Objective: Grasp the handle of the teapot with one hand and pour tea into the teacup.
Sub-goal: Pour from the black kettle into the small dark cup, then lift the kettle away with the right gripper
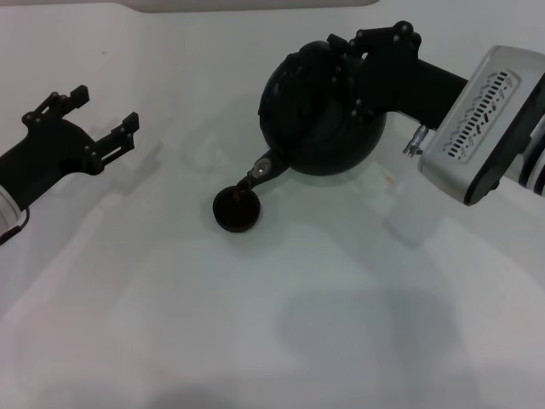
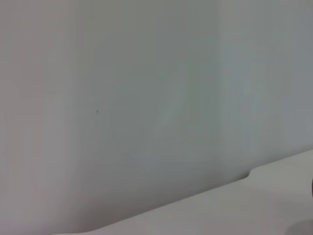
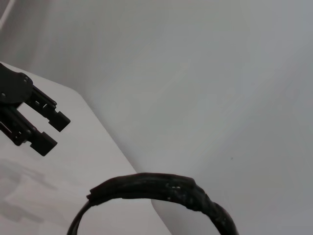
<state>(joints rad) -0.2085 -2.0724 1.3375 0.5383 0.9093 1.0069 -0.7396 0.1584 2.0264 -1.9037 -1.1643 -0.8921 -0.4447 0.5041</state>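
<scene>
Tilted black teapot point(image 1: 319, 115) spout over small teacup point(image 1: 236, 209).

Black linkage tool point(image 1: 106, 119); right wrist point(image 1: 481, 123) silver, slotted vents

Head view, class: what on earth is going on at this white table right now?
The right gripper holds the thick black arched handle of the large round matte black teapot, which is tipped toward the robot's left. Its short silvery-tipped spout hangs right over the tiny round black teacup on the white table, so pouring seems underway, though no stream can be made out. The left gripper waits open and empty off to the left, apart from both.
</scene>
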